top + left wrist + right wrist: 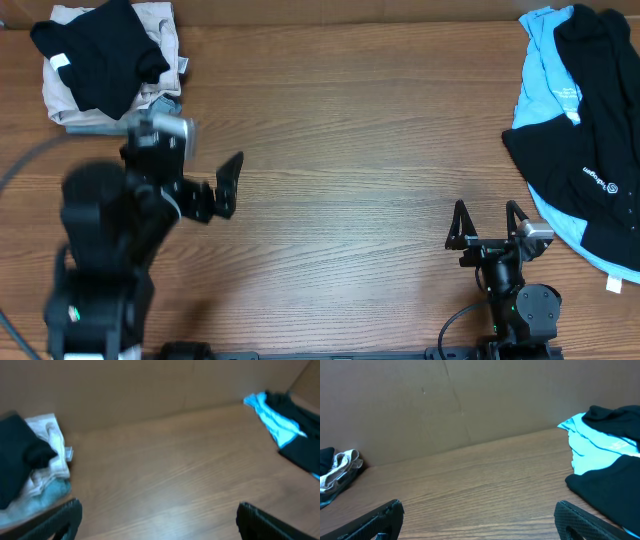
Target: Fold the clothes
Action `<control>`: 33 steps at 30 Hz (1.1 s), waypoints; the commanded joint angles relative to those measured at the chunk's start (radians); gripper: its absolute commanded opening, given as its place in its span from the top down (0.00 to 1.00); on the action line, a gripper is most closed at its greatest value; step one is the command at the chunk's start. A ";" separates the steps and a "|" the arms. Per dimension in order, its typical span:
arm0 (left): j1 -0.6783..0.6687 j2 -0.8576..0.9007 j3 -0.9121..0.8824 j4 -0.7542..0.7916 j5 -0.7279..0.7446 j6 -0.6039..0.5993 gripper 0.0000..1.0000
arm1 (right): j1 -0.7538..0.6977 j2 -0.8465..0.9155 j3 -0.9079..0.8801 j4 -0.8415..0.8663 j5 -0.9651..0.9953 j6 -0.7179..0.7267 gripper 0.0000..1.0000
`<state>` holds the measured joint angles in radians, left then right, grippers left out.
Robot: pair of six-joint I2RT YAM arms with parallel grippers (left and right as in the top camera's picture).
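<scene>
A folded stack sits at the far left: a black garment with a small white tag (95, 55) on top of beige (165, 35) and light blue pieces. It also shows in the left wrist view (20, 455). At the far right lies an unfolded heap: a black garment with a white logo (590, 170) over a light blue one (545, 80). My left gripper (215, 190) is open and empty, raised over bare wood just right of the stack. My right gripper (488, 225) is open and empty near the front edge, left of the heap (605, 480).
A brown cardboard wall (470, 400) closes off the back of the wooden table (350, 130). The left arm's black body (100, 250) takes up the front left corner. The heap at the right lies near the table's right edge.
</scene>
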<state>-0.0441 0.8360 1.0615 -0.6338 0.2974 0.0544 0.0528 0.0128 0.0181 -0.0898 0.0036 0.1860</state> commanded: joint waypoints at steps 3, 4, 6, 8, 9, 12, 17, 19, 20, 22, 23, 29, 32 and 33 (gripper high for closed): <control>0.006 -0.192 -0.310 0.197 -0.018 0.078 0.00 | -0.004 -0.010 -0.010 0.006 -0.006 -0.004 0.00; 0.006 -0.230 -0.370 0.241 -0.016 0.081 0.00 | -0.004 -0.010 -0.010 0.006 -0.006 -0.004 0.00; 0.006 -0.291 -0.470 0.319 -0.016 0.081 0.00 | -0.004 -0.010 -0.010 0.006 -0.006 -0.004 0.00; 0.006 -0.357 -0.579 0.425 -0.016 0.080 0.00 | -0.004 -0.010 -0.010 0.005 -0.006 -0.004 0.00; 0.006 -0.385 -0.625 0.468 -0.016 0.080 0.00 | -0.004 -0.010 -0.010 0.005 -0.006 -0.004 0.00; 0.006 -0.465 -0.742 0.566 -0.016 0.080 0.00 | -0.004 -0.010 -0.010 0.006 -0.006 -0.004 0.00; 0.008 -0.581 -0.869 0.598 -0.040 0.081 0.00 | -0.004 -0.010 -0.010 0.005 -0.006 -0.004 0.00; 0.017 -0.635 -0.912 0.619 -0.046 0.081 0.00 | -0.004 -0.010 -0.010 0.005 -0.006 -0.004 0.00; 0.023 -0.659 -0.931 0.633 -0.046 0.081 0.00 | -0.004 -0.010 -0.010 0.006 -0.006 -0.004 0.00; 0.039 -0.698 -0.967 0.657 -0.045 0.080 0.00 | -0.004 -0.010 -0.010 0.006 -0.006 -0.004 0.00; 0.047 -0.713 -0.982 0.665 -0.043 0.080 0.00 | -0.004 -0.010 -0.010 0.005 -0.006 -0.004 0.00; 0.079 -0.778 -1.052 0.677 -0.035 0.080 0.00 | -0.004 -0.010 -0.010 0.006 -0.006 -0.004 0.00; 0.086 -0.798 -1.057 0.652 -0.035 0.080 0.00 | -0.004 -0.010 -0.010 0.006 -0.006 -0.004 0.00; 0.087 -0.804 -1.057 0.639 -0.035 0.080 0.00 | -0.004 -0.010 -0.010 0.005 -0.006 -0.004 0.00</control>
<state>0.0334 0.0601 0.0143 0.0196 0.2684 0.1154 0.0528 0.0128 0.0181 -0.0902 0.0036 0.1860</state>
